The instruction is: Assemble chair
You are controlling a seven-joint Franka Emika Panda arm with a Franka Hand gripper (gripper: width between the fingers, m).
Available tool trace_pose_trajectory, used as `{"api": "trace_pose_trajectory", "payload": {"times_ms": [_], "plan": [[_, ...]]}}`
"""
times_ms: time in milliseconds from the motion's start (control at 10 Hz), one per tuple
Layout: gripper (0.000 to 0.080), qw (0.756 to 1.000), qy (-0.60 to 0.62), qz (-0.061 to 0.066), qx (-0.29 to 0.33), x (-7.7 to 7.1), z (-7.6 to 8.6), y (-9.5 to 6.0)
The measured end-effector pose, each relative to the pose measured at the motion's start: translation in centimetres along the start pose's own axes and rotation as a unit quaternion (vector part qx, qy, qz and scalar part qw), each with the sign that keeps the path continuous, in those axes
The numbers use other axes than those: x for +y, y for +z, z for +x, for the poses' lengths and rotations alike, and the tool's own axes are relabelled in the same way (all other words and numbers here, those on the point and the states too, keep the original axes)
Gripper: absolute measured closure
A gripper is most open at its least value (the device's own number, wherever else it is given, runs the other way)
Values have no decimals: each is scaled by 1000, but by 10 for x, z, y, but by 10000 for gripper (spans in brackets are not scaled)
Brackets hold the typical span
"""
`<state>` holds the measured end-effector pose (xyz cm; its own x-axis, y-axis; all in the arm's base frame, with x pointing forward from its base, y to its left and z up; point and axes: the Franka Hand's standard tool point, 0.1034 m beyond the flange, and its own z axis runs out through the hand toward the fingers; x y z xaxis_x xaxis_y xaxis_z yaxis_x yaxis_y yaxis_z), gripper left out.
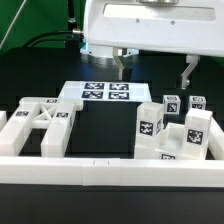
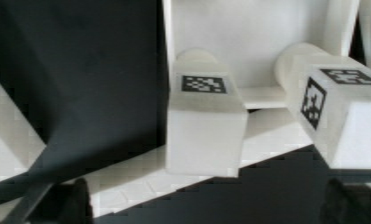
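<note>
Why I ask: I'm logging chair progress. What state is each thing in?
claw: open, empty, raised.
X-frame: lying flat, apart from the blocks.
blocks: upright, clustered at the exterior view's right; cannot tell whether any are joined.
marker board: lying flat.
front rail: lying flat.

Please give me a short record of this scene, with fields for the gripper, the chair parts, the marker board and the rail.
gripper: open, nothing between the fingers, hanging above the parts on the exterior view's right
X-braced frame: lying flat on the exterior view's left, apart from the other parts
tagged white blocks: cluster on the exterior view's right, not joined to the frame
marker board: flat on the table, behind the parts
border rail: long, low, along the near edge
</note>
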<state>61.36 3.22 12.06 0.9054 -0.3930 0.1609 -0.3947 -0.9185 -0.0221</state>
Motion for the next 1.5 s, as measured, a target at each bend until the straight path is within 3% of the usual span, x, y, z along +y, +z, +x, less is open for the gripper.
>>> {"api": "trace_pose_trajectory", "payload": {"times_ms": [200,400,500,700,900,1100,1500], "plan": [[151,999,-36,5,20,1,1,1],[151,996,-69,17,59,12,-12,12],[151,996,-57,22,58,14,-20,18],[151,997,-46,27,57,13,-20,18],[151,997,-44,26,58,12,-21,21],[151,996,-53,19,68,1,-40,44],[151,996,-60,3,58,6,-50,69]]}}
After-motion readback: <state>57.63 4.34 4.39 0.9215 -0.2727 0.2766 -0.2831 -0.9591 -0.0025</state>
